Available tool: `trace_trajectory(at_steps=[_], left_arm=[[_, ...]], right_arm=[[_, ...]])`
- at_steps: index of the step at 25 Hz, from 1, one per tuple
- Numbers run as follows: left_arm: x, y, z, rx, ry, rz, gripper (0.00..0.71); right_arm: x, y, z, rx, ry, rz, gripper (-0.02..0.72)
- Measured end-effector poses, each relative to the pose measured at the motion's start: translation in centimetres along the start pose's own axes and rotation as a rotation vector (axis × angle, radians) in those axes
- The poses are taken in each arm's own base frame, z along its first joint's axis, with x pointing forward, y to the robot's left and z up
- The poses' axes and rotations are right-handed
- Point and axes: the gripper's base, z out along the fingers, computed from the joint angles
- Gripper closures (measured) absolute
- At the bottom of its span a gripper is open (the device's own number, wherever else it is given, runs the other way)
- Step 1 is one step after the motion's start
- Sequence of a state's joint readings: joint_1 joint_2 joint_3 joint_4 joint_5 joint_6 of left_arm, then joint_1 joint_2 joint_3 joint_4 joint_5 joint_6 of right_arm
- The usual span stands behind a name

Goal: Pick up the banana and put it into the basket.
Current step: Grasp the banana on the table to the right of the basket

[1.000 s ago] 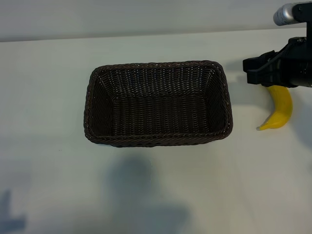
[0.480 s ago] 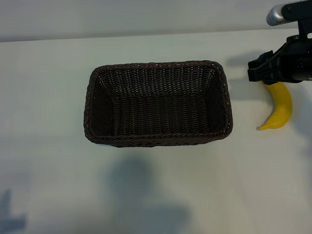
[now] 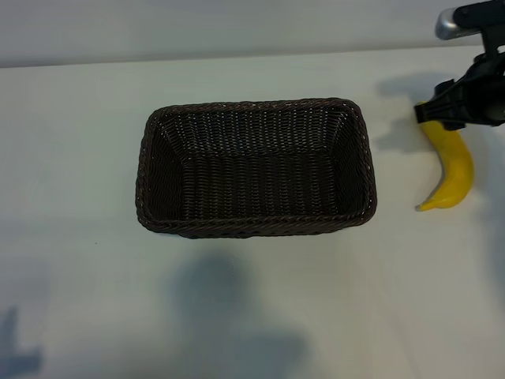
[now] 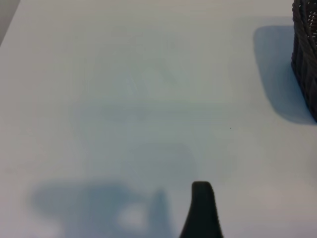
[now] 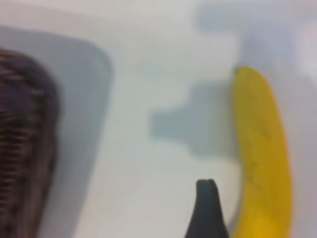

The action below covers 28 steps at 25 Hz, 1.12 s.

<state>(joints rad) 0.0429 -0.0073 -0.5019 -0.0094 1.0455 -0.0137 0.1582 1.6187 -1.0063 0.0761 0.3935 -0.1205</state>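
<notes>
The yellow banana (image 3: 451, 167) lies on the white table to the right of the dark brown wicker basket (image 3: 256, 227), which holds nothing. My right gripper (image 3: 447, 113) hovers over the banana's upper end, open and holding nothing. In the right wrist view one dark fingertip (image 5: 207, 201) stands just beside the banana (image 5: 260, 158), with the basket's wall (image 5: 22, 148) farther off. My left arm is outside the exterior view. Its wrist view shows one fingertip (image 4: 202, 203) over bare table, open, with the basket's corner (image 4: 305, 59) at the edge.
The white tabletop (image 3: 79, 118) runs all round the basket. A wall line crosses the back of the table. Arm shadows (image 3: 229, 316) fall on the near side of the table. The banana lies close to the table's right side.
My right gripper has shifted to the right, from beside the basket's corner to over the banana's upper end. The banana and basket have not moved.
</notes>
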Motion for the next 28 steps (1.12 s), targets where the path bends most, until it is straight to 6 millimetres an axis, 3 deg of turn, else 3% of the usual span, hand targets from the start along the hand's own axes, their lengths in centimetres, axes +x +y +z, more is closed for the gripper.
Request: trace_trajectory(at_steps=[10,16,28], left_arm=[[0.0,0.0,0.0,0.0,0.0,0.0,0.127],[0.0,0.0,0.0,0.0,0.0,0.0,0.127],[0.0,0.0,0.0,0.0,0.0,0.0,0.127]], right_arm=[[-1.2,-1.1,3.0,0.05,0.14,0.04,0.131],[-0.3,-1.4,5.6,0.064,0.211,0.004,0.131],[1.1,-1.5,7.8,0.07,0.288,-0.019,0.131]])
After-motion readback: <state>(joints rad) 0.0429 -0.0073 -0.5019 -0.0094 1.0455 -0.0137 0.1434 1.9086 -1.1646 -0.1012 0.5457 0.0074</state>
